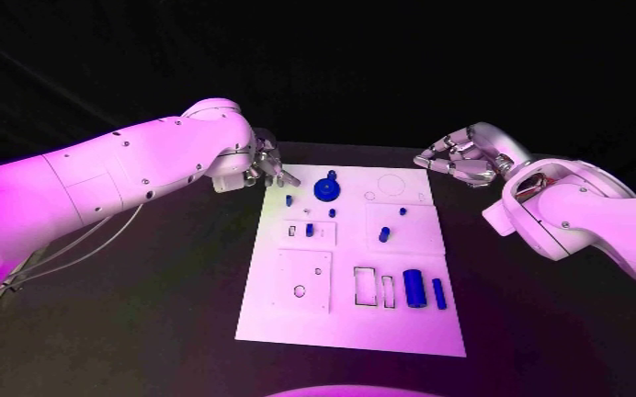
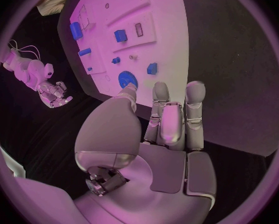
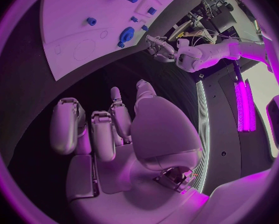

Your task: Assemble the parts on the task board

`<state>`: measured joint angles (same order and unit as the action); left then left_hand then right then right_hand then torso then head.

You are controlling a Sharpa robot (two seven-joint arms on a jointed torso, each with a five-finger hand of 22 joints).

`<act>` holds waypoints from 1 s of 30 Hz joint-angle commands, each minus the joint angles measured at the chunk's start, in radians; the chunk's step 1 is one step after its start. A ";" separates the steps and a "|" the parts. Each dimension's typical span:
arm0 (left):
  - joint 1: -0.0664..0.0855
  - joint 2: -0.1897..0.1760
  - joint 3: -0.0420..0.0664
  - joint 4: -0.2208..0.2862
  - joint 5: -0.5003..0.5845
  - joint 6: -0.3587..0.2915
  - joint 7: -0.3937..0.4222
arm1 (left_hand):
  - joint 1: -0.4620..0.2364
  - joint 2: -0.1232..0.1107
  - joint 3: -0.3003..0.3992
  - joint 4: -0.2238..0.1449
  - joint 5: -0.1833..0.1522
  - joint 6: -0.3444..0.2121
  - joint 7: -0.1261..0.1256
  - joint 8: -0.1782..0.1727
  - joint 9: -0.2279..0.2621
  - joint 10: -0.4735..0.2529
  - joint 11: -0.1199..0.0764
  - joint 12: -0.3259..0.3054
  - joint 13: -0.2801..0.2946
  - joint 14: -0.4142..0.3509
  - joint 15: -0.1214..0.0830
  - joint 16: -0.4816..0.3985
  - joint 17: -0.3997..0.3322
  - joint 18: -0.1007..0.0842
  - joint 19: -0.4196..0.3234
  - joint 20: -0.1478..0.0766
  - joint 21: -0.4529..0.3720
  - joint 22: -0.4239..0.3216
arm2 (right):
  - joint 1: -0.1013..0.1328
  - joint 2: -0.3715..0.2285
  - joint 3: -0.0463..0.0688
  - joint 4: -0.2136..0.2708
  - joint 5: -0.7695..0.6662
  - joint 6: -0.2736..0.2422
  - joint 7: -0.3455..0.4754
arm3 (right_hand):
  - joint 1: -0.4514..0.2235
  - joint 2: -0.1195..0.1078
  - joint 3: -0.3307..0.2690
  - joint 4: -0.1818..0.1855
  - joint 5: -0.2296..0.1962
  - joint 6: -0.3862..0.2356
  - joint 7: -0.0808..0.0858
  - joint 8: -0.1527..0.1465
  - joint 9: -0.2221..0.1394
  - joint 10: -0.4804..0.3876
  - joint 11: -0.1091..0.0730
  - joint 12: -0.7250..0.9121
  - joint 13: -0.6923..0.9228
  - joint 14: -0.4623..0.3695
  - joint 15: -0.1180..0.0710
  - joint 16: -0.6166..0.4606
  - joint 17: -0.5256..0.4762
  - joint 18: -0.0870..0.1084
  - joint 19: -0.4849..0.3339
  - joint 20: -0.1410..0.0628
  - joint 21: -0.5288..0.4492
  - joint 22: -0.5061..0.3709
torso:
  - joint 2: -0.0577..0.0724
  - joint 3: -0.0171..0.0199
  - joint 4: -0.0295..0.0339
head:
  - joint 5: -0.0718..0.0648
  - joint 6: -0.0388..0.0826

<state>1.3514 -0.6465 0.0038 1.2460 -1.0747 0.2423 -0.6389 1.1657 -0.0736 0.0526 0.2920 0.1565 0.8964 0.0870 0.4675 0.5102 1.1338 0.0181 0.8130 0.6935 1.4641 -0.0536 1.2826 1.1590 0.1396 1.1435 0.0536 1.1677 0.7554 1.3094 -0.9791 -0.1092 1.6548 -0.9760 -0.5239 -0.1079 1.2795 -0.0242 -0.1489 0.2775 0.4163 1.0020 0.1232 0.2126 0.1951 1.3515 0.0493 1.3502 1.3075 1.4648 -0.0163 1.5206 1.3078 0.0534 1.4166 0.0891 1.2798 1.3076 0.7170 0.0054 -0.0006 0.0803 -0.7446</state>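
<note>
The white task board [image 1: 347, 323] lies in the middle of the black table. A blue gear [image 1: 326, 187] sits near its far edge, with small blue pieces [image 1: 384, 233] scattered below it. A blue cylinder [image 1: 414, 289] and a thin blue bar [image 1: 438, 293] lie by the near right slots. My left hand [image 1: 266, 170] hovers off the board's far left corner, holding nothing. My right hand [image 1: 458, 160] hovers off the far right corner, also holding nothing. In the left wrist view my left hand [image 2: 171, 122] has its fingers stretched toward the gear [image 2: 127, 78].
The board [image 3: 71, 20] has several recessed outlines and slots, among them a square plate [image 1: 303, 279] at the near left. Black table surrounds it on all sides. Cables [image 1: 53, 255] trail under my left arm.
</note>
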 commanded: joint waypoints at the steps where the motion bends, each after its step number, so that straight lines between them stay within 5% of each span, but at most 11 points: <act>1: -0.005 0.014 -0.002 -0.017 -0.024 0.060 0.001 | 0.008 0.000 -0.005 0.001 0.003 0.000 0.005 -0.006 -0.001 -0.009 0.000 -0.004 -0.002 0.003 0.007 -0.006 -0.001 0.014 -0.007 0.003 -0.006 -0.001 | 0.000 0.001 0.000 0.001 -0.010 0.002 0.002 | 0.005 -0.001 -0.002 -0.004 -0.003 -0.009 0.001 0.005 0.001 0.001 -0.004 0.003 -0.001 0.082 -0.009 -0.003 0.162 0.016 -0.002 -0.006 -0.003 0.060 | 0.001 0.0000 -0.0017 | -0.001 -0.002; 30: -0.009 0.032 -0.008 -0.031 -0.041 0.099 -0.004 | 0.009 0.023 -0.019 -0.001 0.004 0.020 0.000 0.002 -0.014 -0.005 -0.004 0.004 -0.009 0.007 0.005 0.004 0.010 0.012 0.000 0.004 0.001 0.013 | -0.001 0.004 0.000 0.002 -0.009 0.003 0.003 | 0.005 0.002 -0.002 -0.003 0.000 -0.009 0.001 0.006 0.002 0.002 -0.004 0.003 0.000 0.082 -0.009 -0.003 0.162 0.016 -0.002 -0.006 -0.004 0.060 | 0.002 0.0003 -0.0034 | -0.008 -0.012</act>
<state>1.3423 -0.6170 -0.0041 1.2159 -1.1072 0.3158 -0.6404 1.1769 -0.0585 0.0403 0.2934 0.1565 0.9111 0.0873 0.4675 0.4968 1.1339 0.0181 0.8131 0.6861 1.4641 -0.0536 1.2826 1.1694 0.1397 1.1400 0.0571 1.1677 0.7696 1.3091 -0.9765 -0.1092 1.6554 -0.9763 -0.5239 -0.1079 1.2795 -0.0241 -0.1488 0.2774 0.4163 1.0020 0.1232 0.2125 0.1958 1.3515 0.0493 1.3502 1.3075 1.4648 -0.0163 1.5206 1.3075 0.0534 1.4166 0.0891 1.2798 1.3074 0.7182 0.0061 -0.0031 0.0722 -0.7547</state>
